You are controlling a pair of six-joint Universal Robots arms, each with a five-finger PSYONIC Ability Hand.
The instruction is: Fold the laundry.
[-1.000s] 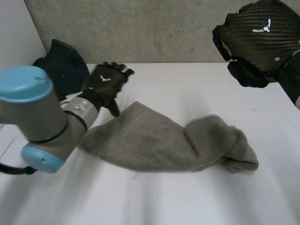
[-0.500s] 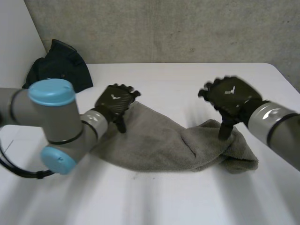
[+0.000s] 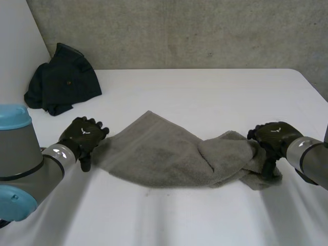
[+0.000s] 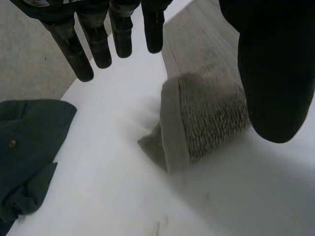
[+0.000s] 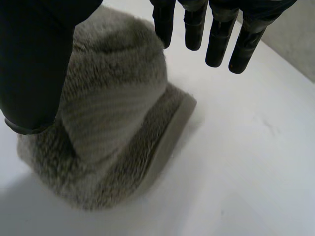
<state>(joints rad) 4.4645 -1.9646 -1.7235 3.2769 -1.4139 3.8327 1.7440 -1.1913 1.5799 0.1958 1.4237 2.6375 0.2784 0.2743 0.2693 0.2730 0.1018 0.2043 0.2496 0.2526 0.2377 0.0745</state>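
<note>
Grey towel (image 3: 164, 154) lying across the middle of a white table (image 3: 205, 92), fairly flat toward the robot's left and heaped into a soft mound at the right end.

Robot's left hand (image 3: 82, 136) low at the towel's left corner, back of the hand facing up, on a grey left arm (image 3: 20, 164) with a light-blue cap. In the left wrist view, fingers (image 4: 98, 44) straight, hanging over bare table. Thumb (image 4: 270, 73) spread well away from them. Turned-over corner of the towel (image 4: 211, 113) lying between thumb and fingers. Wide open, nothing gripped. Cannot tell whether the thumb touches the cloth.

Robot's right hand (image 3: 274, 136) at the bunched right end of the towel, thumb pointing down at the mound in the head view. In the right wrist view, fingers (image 5: 219, 44) straight and slightly spread over bare table just beyond the heap, with the thumb (image 5: 34, 59) held wide on the other side. Thick folds of towel (image 5: 113, 123) under the palm. Also open, nothing pinched.

Dark garment (image 3: 64, 82) crumpled at the far left of the table, well apart from the towel. Grey concrete wall (image 3: 179, 31) behind the table.
</note>
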